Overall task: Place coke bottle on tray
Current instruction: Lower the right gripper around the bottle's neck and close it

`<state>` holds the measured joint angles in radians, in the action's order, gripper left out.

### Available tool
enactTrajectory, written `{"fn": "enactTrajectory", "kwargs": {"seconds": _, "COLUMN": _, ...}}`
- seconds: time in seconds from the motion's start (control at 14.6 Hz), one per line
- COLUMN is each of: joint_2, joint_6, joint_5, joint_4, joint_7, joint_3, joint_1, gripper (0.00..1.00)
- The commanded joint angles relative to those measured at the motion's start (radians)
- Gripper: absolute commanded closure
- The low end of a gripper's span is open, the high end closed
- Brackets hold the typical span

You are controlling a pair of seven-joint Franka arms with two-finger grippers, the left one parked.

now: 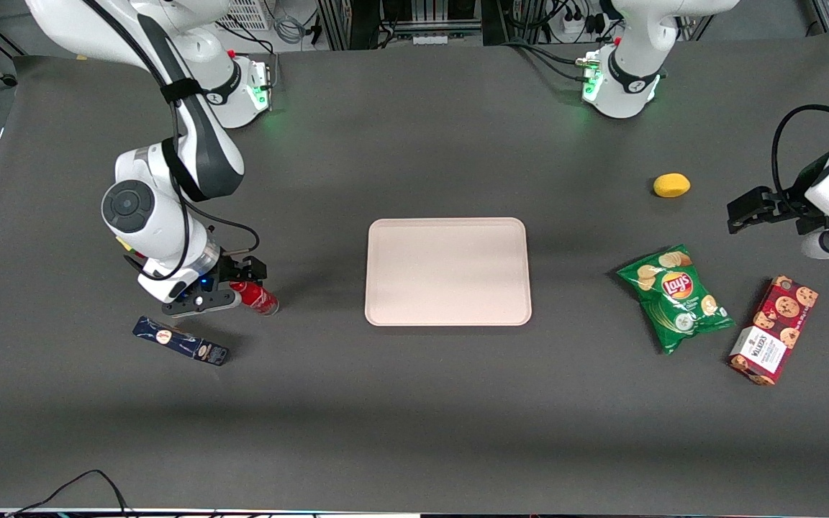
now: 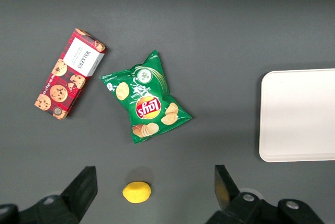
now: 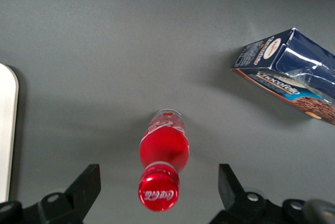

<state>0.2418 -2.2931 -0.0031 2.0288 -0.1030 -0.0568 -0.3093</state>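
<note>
Gripper (image 1: 231, 286) is released: jaws wide apart, one finger on each side of the coke bottle (image 3: 163, 153) near the cap, no contact visible on either side. Nothing is grasped yet.

Bottle is on the table (image 1: 414, 403) at the working arm's end. Clock refs are as the front cam sees it, w/ the bottle as centre: tray (image 1: 447, 271) at 3 o'clock, well apart. Dark blue box (image 1: 180, 341) at 8 o'clock, near but not touching. The bottle stands upright; wrist cam looks down its length, cap nearest.

Risks from here, IMO:
- Fingers sit high, about cap level. Closing there means a grip on the narrow, smooth top, so the bottle could swing or slip out on lift. Better to go lower, onto the body.
- If the bottle isn't centred btwn the fingers, one touches first and pushes or tips it. It's round, so it rolls, maybe toward the box at 8.
- Going down too far = fingertips hit the table.
- Long carry toward 3 o'clock. W/ a weak grip the bottle could drop short of the tray.
- Raised rim: too low an approach clips the base on it. Releasing too high = bottle tips and rolls off.

Path to the tray looks free of other items.
</note>
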Motion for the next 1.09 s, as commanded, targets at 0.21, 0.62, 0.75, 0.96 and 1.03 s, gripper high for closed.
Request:
{"fn": "enactTrajectory", "kwargs": {"seconds": 0.21, "joint_2": 0.024, "joint_6": -0.052, "joint_5": 0.017, "joint_4": 0.033, "joint_7": 0.031, "joint_3": -0.003, "joint_1": -0.008, "gripper": 0.00}}
{"fn": "enactTrajectory", "kwargs": {"seconds": 0.62, "joint_2": 0.036, "joint_6": -0.052, "joint_5": 0.017, "joint_4": 0.044, "joint_7": 0.032, "joint_3": -0.003, "joint_1": -0.005, "gripper": 0.00}}
{"fn": "enactTrajectory", "kwargs": {"seconds": 0.75, "joint_2": 0.039, "joint_6": -0.052, "joint_5": 0.017, "joint_4": 0.045, "joint_7": 0.032, "joint_3": -0.003, "joint_1": -0.005, "gripper": 0.00}}
{"fn": "enactTrajectory", "kwargs": {"seconds": 0.96, "joint_2": 0.040, "joint_6": -0.054, "joint_5": 0.017, "joint_4": 0.044, "joint_7": 0.032, "joint_3": -0.003, "joint_1": -0.005, "gripper": 0.00}}
{"fn": "enactTrajectory", "kwargs": {"seconds": 1.03, "joint_2": 0.040, "joint_6": -0.054, "joint_5": 0.017, "joint_4": 0.044, "joint_7": 0.032, "joint_3": -0.003, "joint_1": -0.005, "gripper": 0.00}}
